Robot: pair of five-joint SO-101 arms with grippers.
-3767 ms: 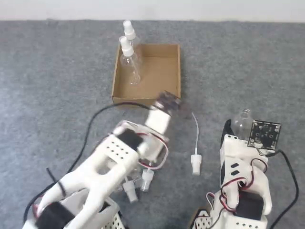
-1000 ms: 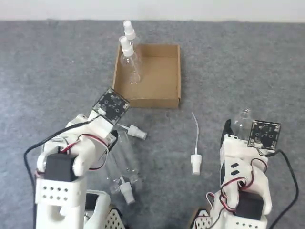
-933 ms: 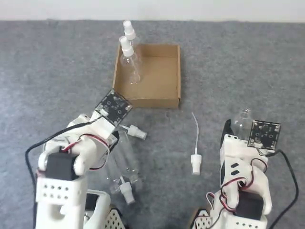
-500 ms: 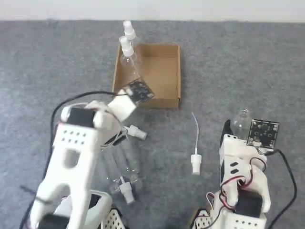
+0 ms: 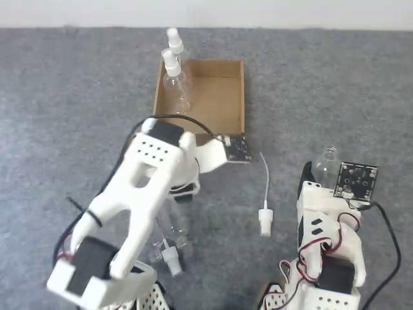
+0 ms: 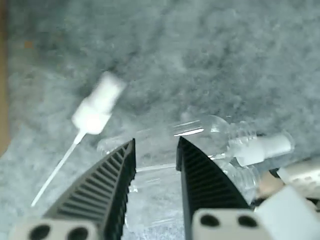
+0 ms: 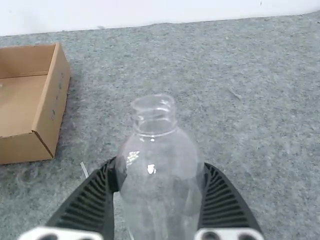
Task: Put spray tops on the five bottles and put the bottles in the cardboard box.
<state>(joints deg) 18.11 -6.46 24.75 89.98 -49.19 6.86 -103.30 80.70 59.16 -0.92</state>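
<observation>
My right gripper [image 7: 159,176] is shut on a clear bottle [image 7: 157,160] without a top, held upright at the near right [image 5: 328,161]. A loose spray top [image 5: 265,219] with its long tube lies on the carpet to the left of that arm. My left gripper [image 6: 156,145] is open and holds nothing; its wrist [image 5: 235,150] hangs just in front of the cardboard box [image 5: 241,97]. Past its fingers lie the spray top [image 6: 94,111] and clear bottles [image 6: 200,134] on their sides. Two capped bottles [image 5: 174,77] stand at the box's far left corner.
Two or three clear bottles [image 5: 173,223] lie on the grey carpet beside the left arm's base, at least one with a white top [image 5: 171,257]. The box's near corner [image 7: 35,105] shows to the side of the held bottle. Bare carpet lies right of the box.
The left arm has risen a little and shifted slightly, and its gripper has opened. The right arm and its bottle have not moved.
</observation>
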